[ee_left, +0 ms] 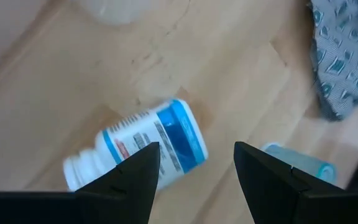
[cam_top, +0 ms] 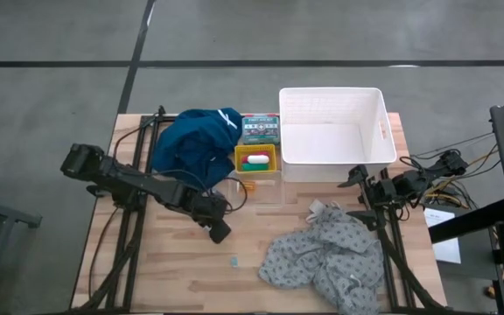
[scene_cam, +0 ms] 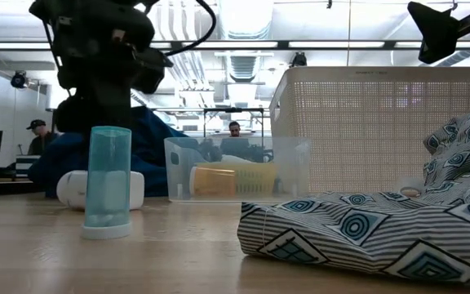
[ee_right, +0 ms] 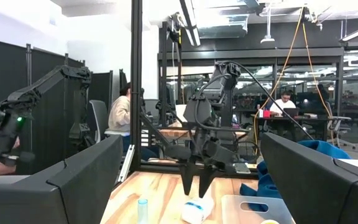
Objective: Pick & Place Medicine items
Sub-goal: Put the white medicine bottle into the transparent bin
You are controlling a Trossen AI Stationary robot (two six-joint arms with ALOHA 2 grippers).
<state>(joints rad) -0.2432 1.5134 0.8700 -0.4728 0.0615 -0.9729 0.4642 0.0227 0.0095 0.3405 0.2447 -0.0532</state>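
Left claw hangs open just above the white-and-blue bottle, holding nothing. Right claw waits wide open, well apart from the bottle.

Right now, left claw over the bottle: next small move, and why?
Probably lower straight down, then close. The left claw hangs open above the white-and-blue bottle, which lies on its side on the table and shows between the fingers, not yet gripped. The right claw waits open by the white basket.

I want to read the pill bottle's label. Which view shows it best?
The left wrist view: the pill bottle lies close between the left gripper's open fingers. Low and right wrist views show it small; overhead, the gripper hides it.
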